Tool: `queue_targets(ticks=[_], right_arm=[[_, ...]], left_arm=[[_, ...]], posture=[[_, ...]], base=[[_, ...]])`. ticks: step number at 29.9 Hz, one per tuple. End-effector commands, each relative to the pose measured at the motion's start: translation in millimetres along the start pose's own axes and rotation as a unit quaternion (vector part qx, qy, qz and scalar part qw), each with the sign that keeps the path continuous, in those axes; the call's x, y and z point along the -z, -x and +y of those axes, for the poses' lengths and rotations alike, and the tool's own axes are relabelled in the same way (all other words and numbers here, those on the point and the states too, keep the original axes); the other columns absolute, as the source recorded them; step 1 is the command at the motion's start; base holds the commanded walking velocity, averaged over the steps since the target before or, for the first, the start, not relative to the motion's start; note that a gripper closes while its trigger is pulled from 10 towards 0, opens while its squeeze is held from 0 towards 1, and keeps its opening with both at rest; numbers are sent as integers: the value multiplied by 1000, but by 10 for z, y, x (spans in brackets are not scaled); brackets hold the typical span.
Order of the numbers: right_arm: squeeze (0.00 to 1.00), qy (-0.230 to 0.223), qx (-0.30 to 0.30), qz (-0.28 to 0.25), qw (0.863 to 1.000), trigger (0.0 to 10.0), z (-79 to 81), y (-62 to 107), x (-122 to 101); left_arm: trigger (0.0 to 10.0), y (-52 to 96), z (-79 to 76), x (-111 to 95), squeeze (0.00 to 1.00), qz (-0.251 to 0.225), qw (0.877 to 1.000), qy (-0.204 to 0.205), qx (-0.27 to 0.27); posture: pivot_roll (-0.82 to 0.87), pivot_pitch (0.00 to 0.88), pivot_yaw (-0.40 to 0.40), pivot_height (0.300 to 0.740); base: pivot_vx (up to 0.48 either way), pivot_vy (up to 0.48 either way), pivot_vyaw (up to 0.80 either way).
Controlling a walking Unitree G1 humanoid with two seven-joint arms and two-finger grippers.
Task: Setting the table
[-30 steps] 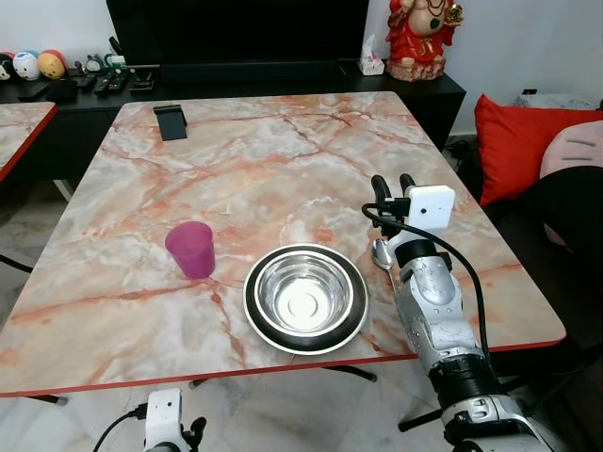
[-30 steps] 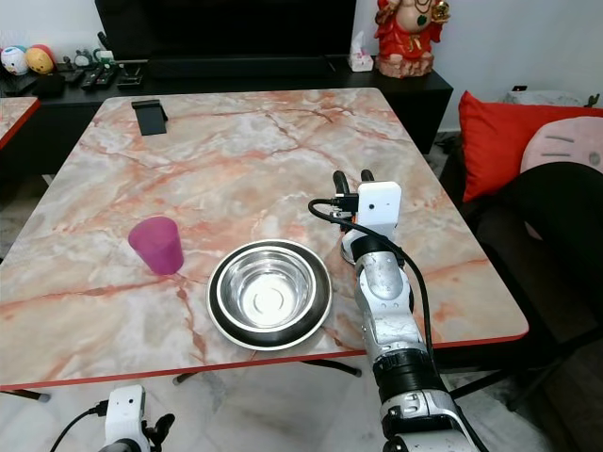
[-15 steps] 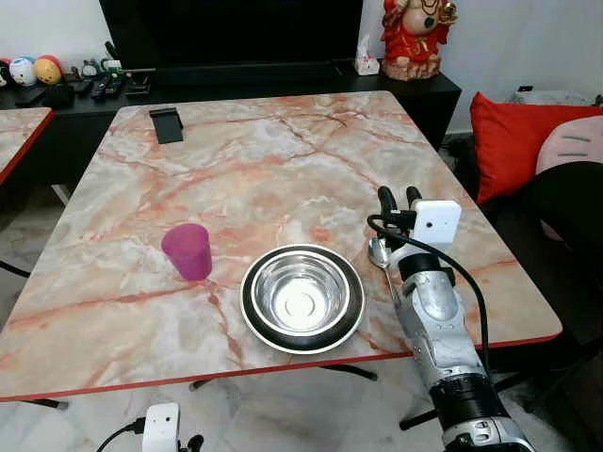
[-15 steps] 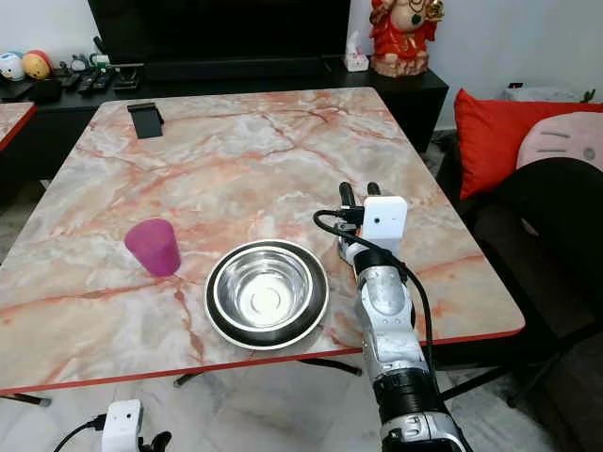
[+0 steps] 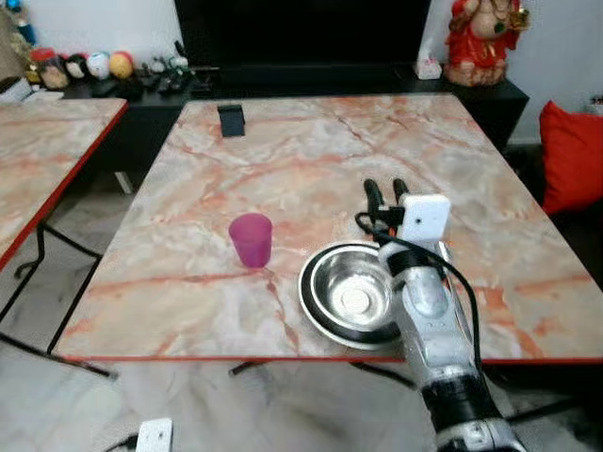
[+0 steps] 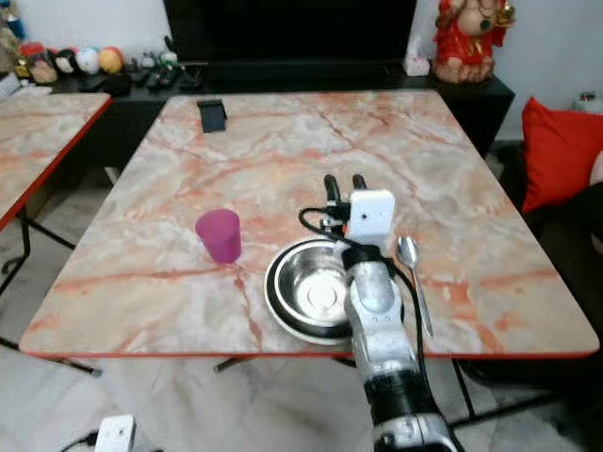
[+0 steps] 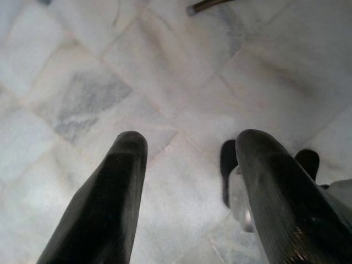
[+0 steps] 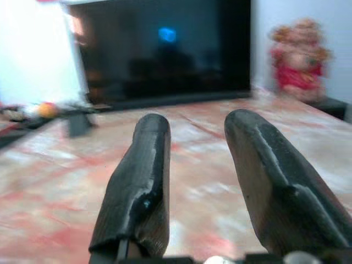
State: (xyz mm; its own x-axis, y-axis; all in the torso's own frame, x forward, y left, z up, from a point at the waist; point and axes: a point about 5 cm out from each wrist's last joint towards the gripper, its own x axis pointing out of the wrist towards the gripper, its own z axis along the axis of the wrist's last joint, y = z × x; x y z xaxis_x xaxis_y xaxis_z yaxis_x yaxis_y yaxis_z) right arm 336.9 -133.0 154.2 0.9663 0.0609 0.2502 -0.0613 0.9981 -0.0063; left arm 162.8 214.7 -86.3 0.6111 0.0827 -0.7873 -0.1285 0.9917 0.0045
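Note:
A steel bowl [image 6: 316, 289] sits on a dark plate [image 6: 281, 309] near the front edge of the marble table [image 6: 283, 160]. A metal spoon [image 6: 412, 269] lies on the table just right of the plate. A pink cup [image 6: 220, 234] stands upright to the left of the bowl. My right gripper [image 6: 346, 184] is raised over the bowl's far rim, open, with nothing between its fingers [image 8: 137, 181]. My left gripper [image 7: 187, 165] hangs over the tiled floor, open and holding nothing.
A black phone stand [image 6: 212, 115] rests near the table's far left edge. A second marble table [image 5: 47, 141] stands to the left. Behind are a black TV cabinet [image 6: 283, 75], a red figurine [image 6: 464, 38] and a red cushion [image 6: 561, 151] at right.
The camera has swung left, so the whole scene sits further right. My right gripper has shifted from above the spoon to above the bowl's far rim. The spoon now lies uncovered.

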Motion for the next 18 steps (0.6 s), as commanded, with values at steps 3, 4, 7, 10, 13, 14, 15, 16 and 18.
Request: queue_targets(ticks=[3,4,7,10,13,14,15,16,18], right_arm=[[0,-11,-6,-5,1000,10000,74,-22,-48],[0,-11,-6,-5,1000,10000,77,-22,-49],[0,-12,-5,-5,1000,10000,86,-34,-58],[0,-12,-5,-5,1000,10000,86,-41,-70],[0,-12,-5,-6,1000,10000,87,-41,-78],[0,-11,-5,-5,1000,10000,87,-42,-77],[0,-11,-5,-5,1000,10000,89,-41,-76],[0,-11,-6,-4,1000,10000,95,-41,-74],[0,-12,-7,-4,1000,10000,108,-39,-70]], left_arm=[[10000,12,51,26,0,7,1000,-10,-1],[10000,12,52,26,0,8,1000,-10,-1],[10000,12,59,22,0,7,1000,-10,-2],[10000,11,59,18,0,7,1000,-9,-1],[10000,10,58,13,0,6,1000,-9,0],[10000,8,55,9,0,5,1000,-8,0],[10000,8,54,7,0,5,1000,-8,1],[10000,7,55,5,0,5,1000,-8,1],[10000,7,59,1,0,5,1000,-7,0]], posture=[[-90,0,46,740],[-90,0,46,740],[-91,0,48,740],[-91,0,49,740],[-92,0,48,740],[-88,0,47,740],[-88,0,47,740],[-84,0,46,740],[-81,0,48,740]], base=[[0,268,0],[0,270,0],[0,269,0],[0,265,0],[0,269,0],[0,266,0],[0,262,0],[0,262,0],[0,274,0]])
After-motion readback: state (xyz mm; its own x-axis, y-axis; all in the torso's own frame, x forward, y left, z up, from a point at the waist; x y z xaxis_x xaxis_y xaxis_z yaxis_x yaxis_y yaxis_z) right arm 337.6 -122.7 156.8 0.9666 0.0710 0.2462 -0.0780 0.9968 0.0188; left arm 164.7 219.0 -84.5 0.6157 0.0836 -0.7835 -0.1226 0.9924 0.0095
